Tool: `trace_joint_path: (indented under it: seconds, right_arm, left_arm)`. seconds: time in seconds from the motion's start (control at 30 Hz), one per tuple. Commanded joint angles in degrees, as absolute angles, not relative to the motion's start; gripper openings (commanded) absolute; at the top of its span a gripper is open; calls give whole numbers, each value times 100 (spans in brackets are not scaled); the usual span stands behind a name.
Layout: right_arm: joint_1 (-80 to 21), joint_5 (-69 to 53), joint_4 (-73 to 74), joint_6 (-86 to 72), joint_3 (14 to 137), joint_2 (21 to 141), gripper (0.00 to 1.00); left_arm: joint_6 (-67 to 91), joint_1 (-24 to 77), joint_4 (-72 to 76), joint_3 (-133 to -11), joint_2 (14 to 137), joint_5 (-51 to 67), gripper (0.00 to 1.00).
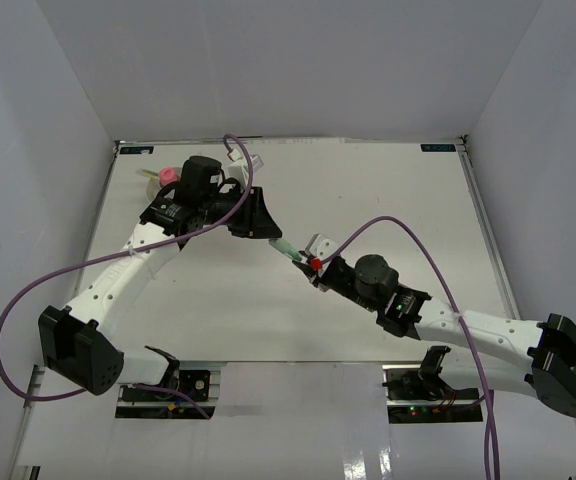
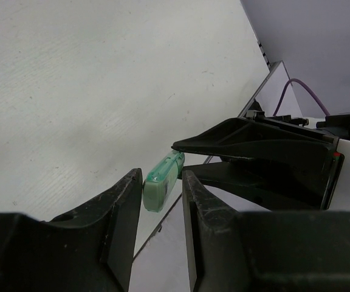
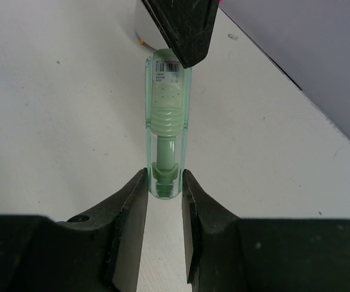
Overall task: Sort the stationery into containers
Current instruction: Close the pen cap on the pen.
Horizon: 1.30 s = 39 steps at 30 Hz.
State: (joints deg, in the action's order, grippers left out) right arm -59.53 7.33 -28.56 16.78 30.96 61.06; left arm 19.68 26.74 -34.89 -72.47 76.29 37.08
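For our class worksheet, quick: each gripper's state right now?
Left gripper: around one end of the pale green marker; grip cannot be told.
Right gripper: shut on that marker.

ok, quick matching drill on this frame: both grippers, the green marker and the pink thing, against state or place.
Things:
1. right gripper
2. left gripper
3. pale green marker
4. pink item

States or places:
A. far-left part of the table, beside the left arm
B. shut on the marker's end
C. open, marker tip between its fingers
D. reaches from one gripper to the other

Pairs: 1-B, 2-C, 3-D, 4-A
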Motion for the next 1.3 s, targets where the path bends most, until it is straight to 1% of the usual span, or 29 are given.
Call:
trace_joint_path:
  seconds: [0.0,0.4,0.63,0.8,1.27]
  right_arm:
    - [-5906,809,-3208,1731,3094,5950,24]
    - [-5871,800,-3252,1758,3173,5994,24]
    - [-5854,773,-3340,1758,3217,6029,24]
    - [-5854,756,-3366,1775,3243,6038,23]
    - [-5801,607,-3393,1925,3788,6293,21]
  left_arm:
    - [1837,2654,-3463,-7278,7471,3885,43]
    - [1740,2654,-3472,-7260,7550,3797,41]
    - [1696,2654,-3472,-7269,7611,3806,36]
    - [1688,2654,-3454,-7286,7655,3893,29]
    - [1731,2654,-3287,-6926,7629,3876,27]
